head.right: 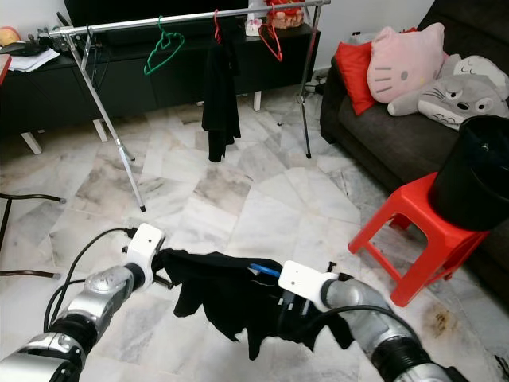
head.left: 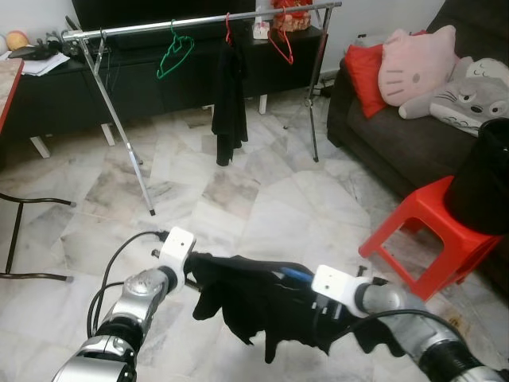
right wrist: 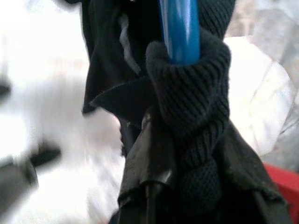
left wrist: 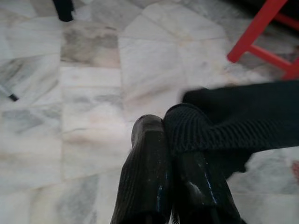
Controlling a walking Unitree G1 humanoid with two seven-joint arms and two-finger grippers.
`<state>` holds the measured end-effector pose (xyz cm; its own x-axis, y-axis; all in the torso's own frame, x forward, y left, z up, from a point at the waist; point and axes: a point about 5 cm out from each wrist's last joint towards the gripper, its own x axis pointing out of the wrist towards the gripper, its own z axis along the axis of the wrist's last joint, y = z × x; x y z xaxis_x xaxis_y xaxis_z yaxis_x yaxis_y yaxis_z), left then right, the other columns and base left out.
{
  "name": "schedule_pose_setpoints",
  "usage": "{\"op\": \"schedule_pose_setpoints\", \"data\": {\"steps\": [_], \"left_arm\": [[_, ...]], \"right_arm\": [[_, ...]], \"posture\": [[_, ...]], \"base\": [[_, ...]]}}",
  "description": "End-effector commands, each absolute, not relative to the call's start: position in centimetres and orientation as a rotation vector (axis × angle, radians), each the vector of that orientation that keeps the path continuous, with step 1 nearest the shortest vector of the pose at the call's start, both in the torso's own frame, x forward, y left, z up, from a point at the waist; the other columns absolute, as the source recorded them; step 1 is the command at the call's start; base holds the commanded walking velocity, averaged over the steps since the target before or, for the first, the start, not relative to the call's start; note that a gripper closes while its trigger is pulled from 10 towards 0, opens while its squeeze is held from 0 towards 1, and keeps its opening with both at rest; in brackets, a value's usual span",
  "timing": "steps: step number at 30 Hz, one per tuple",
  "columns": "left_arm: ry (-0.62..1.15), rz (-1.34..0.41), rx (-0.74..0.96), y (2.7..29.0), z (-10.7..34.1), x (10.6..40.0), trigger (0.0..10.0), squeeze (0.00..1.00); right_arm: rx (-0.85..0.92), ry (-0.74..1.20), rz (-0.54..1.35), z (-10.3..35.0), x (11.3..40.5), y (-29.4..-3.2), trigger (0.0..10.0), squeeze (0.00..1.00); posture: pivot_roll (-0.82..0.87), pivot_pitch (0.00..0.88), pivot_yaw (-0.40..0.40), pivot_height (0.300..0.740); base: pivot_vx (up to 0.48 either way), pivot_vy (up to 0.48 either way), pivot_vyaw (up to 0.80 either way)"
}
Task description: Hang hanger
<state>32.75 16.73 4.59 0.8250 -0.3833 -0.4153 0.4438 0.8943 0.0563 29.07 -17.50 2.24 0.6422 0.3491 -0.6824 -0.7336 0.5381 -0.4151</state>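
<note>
A black knit garment (head.left: 246,298) on a blue hanger (head.left: 294,275) hangs stretched between my two grippers, low over the marble floor. My left gripper (head.left: 195,267) is shut on one edge of the garment (left wrist: 210,126); its fingers (left wrist: 149,163) pinch the knit. My right gripper (head.left: 301,288) is shut on the other side, where the knit wraps the blue hanger (right wrist: 180,28); its fingers show on either side of the cloth. Ahead stands a silver clothes rail (head.left: 199,22) with a green hanger (head.left: 173,54), a red hanger (head.left: 280,41) and a hanging black garment (head.left: 229,103).
A red plastic stool (head.left: 421,231) with a black bin (head.left: 485,175) on it stands close on the right. Behind it is a dark sofa (head.left: 398,135) with plush pillows. A low black cabinet (head.left: 64,91) runs behind the rail. Black chair legs (head.left: 16,231) are at the left.
</note>
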Motion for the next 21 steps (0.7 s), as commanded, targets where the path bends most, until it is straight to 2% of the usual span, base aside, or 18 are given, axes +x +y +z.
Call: {"op": "schedule_pose_setpoints", "data": {"steps": [1,8,13,21], "left_arm": [[0.395,-0.476,0.128,16.3,5.1,32.9,10.0,0.00],[0.373,-0.486,0.111,15.6,5.7,33.1,10.0,0.00],[0.318,-0.504,0.088,14.8,6.6,33.3,10.0,0.00],[0.242,-0.576,0.060,13.2,8.0,33.3,10.0,0.00]], "right_arm": [[-0.649,0.500,0.563,3.5,30.6,-17.9,0.0,0.00],[-0.392,0.354,0.456,5.0,32.1,-16.3,0.0,0.00],[-0.406,0.355,0.455,4.7,32.2,-16.0,0.0,0.00],[-0.455,0.375,0.355,4.0,32.4,-16.2,0.0,0.00]], "posture": [[-0.05,0.000,-0.013,0.740],[-0.04,0.000,-0.016,0.740],[-0.04,0.000,-0.016,0.740],[-0.04,0.000,-0.020,0.740]], "base": [[0.000,0.000,0.00],[0.000,0.000,0.00],[0.000,0.000,0.00],[0.000,0.000,0.00]]}}
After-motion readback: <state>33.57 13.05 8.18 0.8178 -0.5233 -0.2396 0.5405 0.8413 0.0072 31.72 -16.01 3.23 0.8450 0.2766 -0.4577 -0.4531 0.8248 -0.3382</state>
